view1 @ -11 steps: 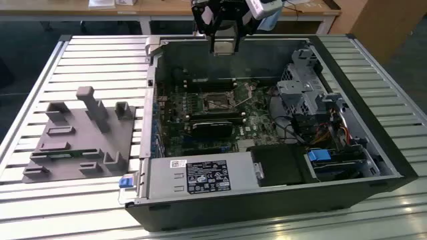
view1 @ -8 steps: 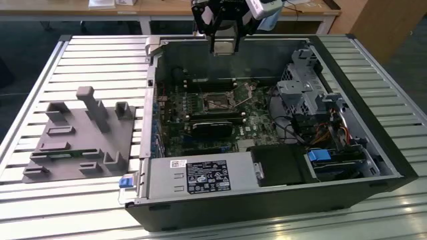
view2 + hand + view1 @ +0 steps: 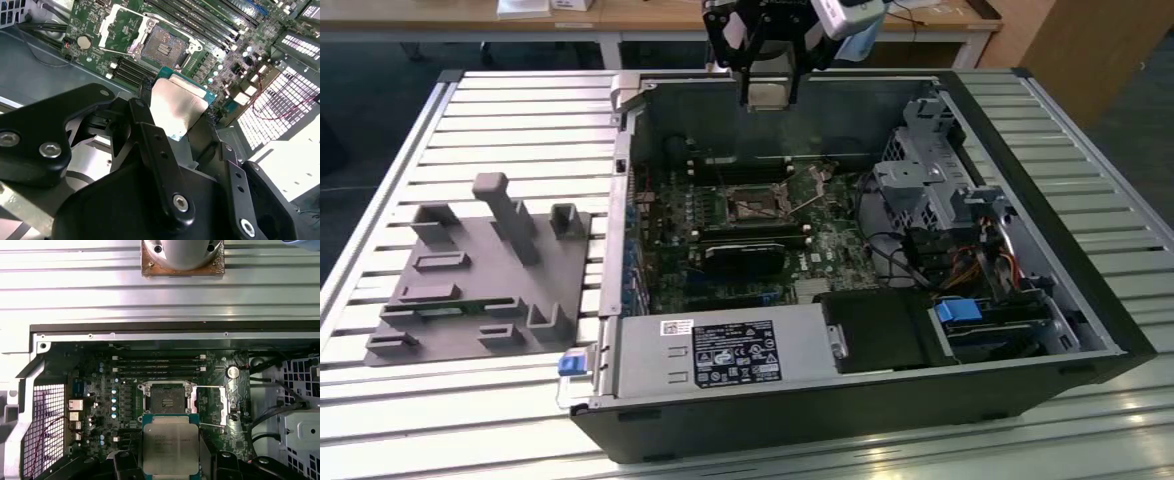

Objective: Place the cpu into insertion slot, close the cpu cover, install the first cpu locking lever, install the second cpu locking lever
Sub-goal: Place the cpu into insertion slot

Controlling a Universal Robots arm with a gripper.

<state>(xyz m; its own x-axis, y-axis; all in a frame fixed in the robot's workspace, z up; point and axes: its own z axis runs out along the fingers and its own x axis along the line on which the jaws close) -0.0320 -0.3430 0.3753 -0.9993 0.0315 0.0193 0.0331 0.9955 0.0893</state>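
Gripper (image 3: 178,102) held over case (image 3: 787,430), clamped on cpu (image 3: 171,445) by opposite edges.
Held at 12 o'clock from insertion slot (image 3: 757,207), exterior view; metal top seen in both wrist views.

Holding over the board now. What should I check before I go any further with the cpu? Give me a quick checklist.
1. cpu gripped: ok, the gripper is shut on two opposite edges.
2. insertion slot empty: ok, its dark centre is bare.
3. cpu cover out of the way: ok, swung open beside the slot.
4. cpu free of the board: ok, it hangs apart from the slot.
5. cpu centred over the slot: cannot tell.
6. Corner marks matched to the slot: cannot tell.
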